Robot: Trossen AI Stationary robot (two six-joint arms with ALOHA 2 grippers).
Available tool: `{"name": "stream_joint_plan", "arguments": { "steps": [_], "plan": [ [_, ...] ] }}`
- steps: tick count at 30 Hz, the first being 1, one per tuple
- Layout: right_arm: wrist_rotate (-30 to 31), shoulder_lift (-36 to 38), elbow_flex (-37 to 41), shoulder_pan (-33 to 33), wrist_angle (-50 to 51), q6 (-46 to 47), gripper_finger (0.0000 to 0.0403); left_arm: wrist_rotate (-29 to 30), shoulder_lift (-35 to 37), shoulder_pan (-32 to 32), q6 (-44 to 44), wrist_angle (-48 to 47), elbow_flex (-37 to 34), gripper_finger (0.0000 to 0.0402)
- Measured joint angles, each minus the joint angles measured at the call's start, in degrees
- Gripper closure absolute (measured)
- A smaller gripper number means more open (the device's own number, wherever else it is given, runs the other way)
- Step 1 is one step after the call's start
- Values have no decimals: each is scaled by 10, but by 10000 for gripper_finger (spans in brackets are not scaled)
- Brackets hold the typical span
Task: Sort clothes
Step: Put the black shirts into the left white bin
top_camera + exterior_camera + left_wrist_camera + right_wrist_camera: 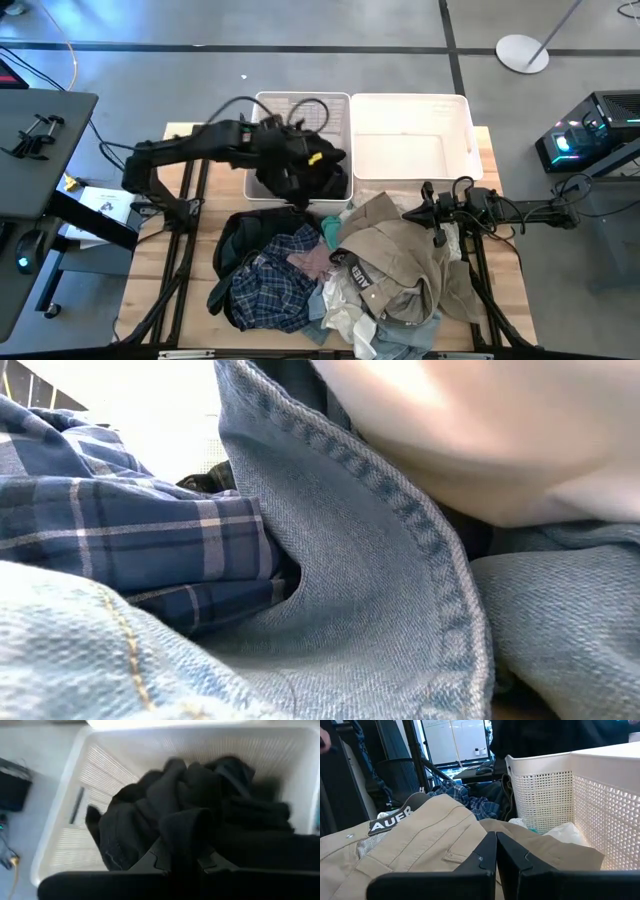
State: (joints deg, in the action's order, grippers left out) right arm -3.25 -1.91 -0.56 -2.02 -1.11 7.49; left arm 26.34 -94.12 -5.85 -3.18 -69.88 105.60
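The left gripper (300, 165), clamped on the black garment (200, 820) above the left basket (300, 105), may leave trailing fabric draped over the rim on release, while the right gripper (496, 865) rests pressed together on the khaki garment (420, 845).

Robotics lab, concrete floor (300, 60), whiteboard (452, 740), computer tower (590, 130)

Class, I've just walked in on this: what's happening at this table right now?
A two-armed robot is sorting laundry. The left end effector is shut on a black garment over the left white basket. The right end effector, shut and empty, rests by the khaki trousers on the heap. The right basket holds nothing visible yet.
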Motion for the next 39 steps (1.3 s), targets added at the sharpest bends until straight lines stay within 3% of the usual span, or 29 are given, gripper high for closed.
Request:
{"name": "stream_joint_plan", "arguments": {
  "steps": [8,15,25,34,39],
  "plan": [
    [0,1,0,0,0,0,402,-43,-11,-70,50,119,-145,397],
    [0,0,0,0,0,0,402,-44,-12,-123,56,236,-242,397],
    [0,0,0,0,0,0,402,-42,-12,-138,43,378,-361,397],
    [0,0,0,0,0,0,402,-31,-11,-138,51,420,-411,394],
    [0,0,0,0,0,0,402,-44,-11,-138,50,433,-411,351]
  ]
}}
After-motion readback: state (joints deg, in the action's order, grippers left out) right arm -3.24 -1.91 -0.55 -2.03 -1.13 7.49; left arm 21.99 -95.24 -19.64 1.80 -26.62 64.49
